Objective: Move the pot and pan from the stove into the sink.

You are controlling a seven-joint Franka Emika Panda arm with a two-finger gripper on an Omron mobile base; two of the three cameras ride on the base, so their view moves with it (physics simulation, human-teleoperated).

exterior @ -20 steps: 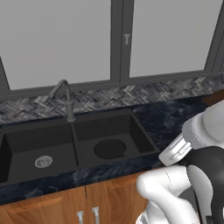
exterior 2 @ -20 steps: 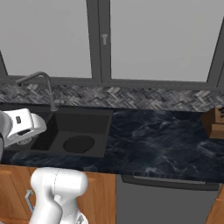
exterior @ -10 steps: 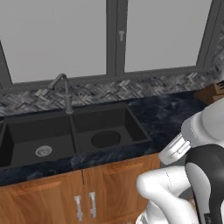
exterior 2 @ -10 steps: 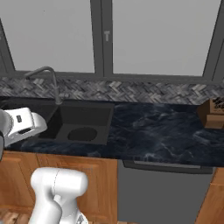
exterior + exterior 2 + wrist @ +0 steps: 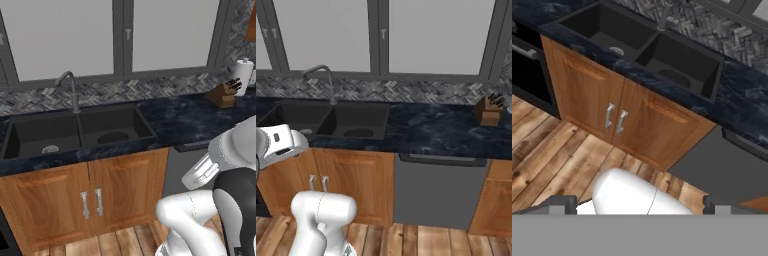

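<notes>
**End effector spread wide, well back from the sink**

The end effector (image 5: pixel 639 202) stands wide, its two dark fingertips (image 5: pixel 559 204) far apart at the bottom of the hand view, with nothing between them. It hangs over the wooden floor (image 5: pixel 557 155), well apart from the sink (image 5: pixel 647 47), which lies ahead of it and lower down, beyond the cabinet doors (image 5: pixel 617 117).

The sink (image 5: pixel 75 130) is a black double basin set into a dark marbled surface (image 5: pixel 190 120). A flat dark round thing (image 5: pixel 113 137) lies in the right basin; whether it is the pan cannot be told. A small round drain (image 5: pixel 50 148) shows in the left basin. A curved grey faucet (image 5: pixel 70 90) rises behind the divider between the basins.

Wooden cabinets with paired metal handles (image 5: pixel 91 202) sit under the sink, and a grey dishwasher front (image 5: pixel 438 192) stands to their right. A herringbone tile backsplash (image 5: pixel 421 92) runs along the wall beneath large windows (image 5: pixel 431 35). A knife block (image 5: pixel 489 110) stands on the surface far to the right, with a paper towel roll (image 5: pixel 243 75) just beside it.
</notes>
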